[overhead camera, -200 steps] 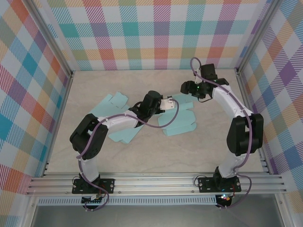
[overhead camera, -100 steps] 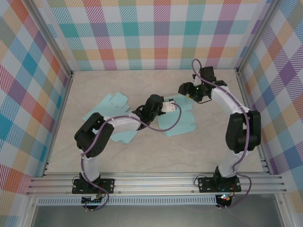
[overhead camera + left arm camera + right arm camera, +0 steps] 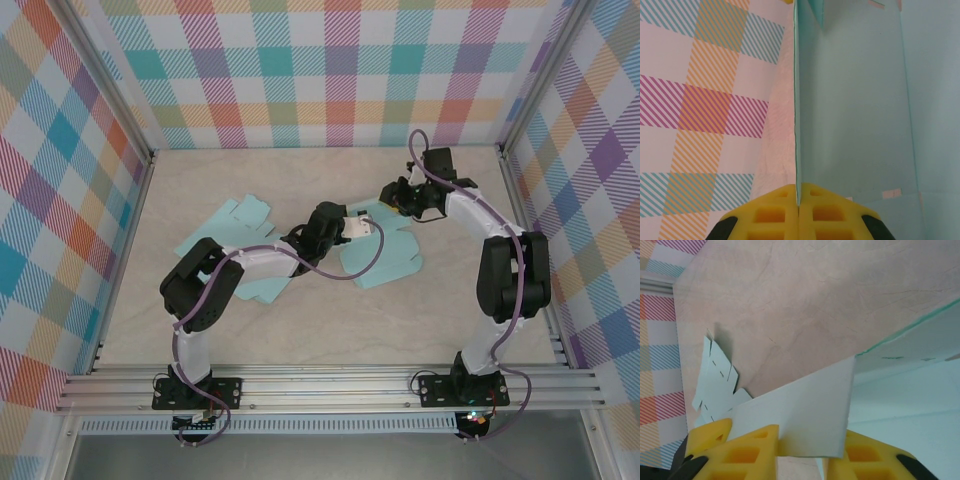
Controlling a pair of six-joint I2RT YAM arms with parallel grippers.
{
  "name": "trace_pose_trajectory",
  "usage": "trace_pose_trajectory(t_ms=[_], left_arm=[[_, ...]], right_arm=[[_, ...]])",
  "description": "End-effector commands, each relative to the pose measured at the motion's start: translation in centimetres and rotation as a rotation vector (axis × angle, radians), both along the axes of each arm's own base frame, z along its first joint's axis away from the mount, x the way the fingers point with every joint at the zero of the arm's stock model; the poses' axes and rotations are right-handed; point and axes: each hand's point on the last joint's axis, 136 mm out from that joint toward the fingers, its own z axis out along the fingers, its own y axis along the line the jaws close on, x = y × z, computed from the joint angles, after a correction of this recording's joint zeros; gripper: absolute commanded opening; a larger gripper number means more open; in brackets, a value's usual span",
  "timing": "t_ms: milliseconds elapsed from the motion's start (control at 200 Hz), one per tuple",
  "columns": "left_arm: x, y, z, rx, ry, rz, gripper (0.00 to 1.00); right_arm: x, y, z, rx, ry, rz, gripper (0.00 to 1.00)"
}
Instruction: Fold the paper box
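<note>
The paper box is a flat pale-teal cutout spread across the middle of the table, its far end lying to the left. My left gripper is shut on the thin edge of a raised panel. In the left wrist view its yellow fingertips pinch that edge, and the panel stands upright ahead. My right gripper hovers at the box's far right corner. In the right wrist view a pale flap crosses the narrow gap between its fingers, which stand apart.
Plaid walls enclose the table on three sides. A metal rail runs along the near edge by the arm bases. Bare tabletop lies beyond the flap, with the box's dashed-line tabs further off.
My right gripper's jaws have narrowed sharply around the flap, and it has shifted slightly toward the box. The left gripper stays shut on the panel, moved a little lower.
</note>
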Motion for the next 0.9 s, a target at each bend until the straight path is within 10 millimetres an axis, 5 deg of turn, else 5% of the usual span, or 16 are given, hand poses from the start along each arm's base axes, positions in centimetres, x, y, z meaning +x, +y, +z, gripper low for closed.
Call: trace_pose_trajectory(t_ms=[0, 200, 340, 565, 895], left_arm=[[-1.1, -1.5, -0.7, -0.006, 0.006, -0.039, 0.00], [-1.2, -0.9, -0.5, -0.025, 0.029, -0.049, 0.00], [-1.1, -0.3, -0.2, -0.043, 0.050, -0.054, 0.00], [-1.1, 0.7, 0.7, -0.130, 0.124, -0.061, 0.00], [-0.6, 1.3, 0.5, -0.128, 0.133, -0.044, 0.00]], right_arm=[[-0.9, 0.5, 1.0, 0.045, -0.024, 0.030, 0.26], [-2.7, -1.9, 3.1, 0.056, -0.081, -0.011, 0.56], [-4.4, -4.7, 3.9, 0.016, -0.123, -0.067, 0.62], [-6.6, -8.2, -0.1, -0.041, -0.088, -0.147, 0.62], [-6.2, -8.9, -6.2, -0.086, -0.012, -0.157, 0.61]])
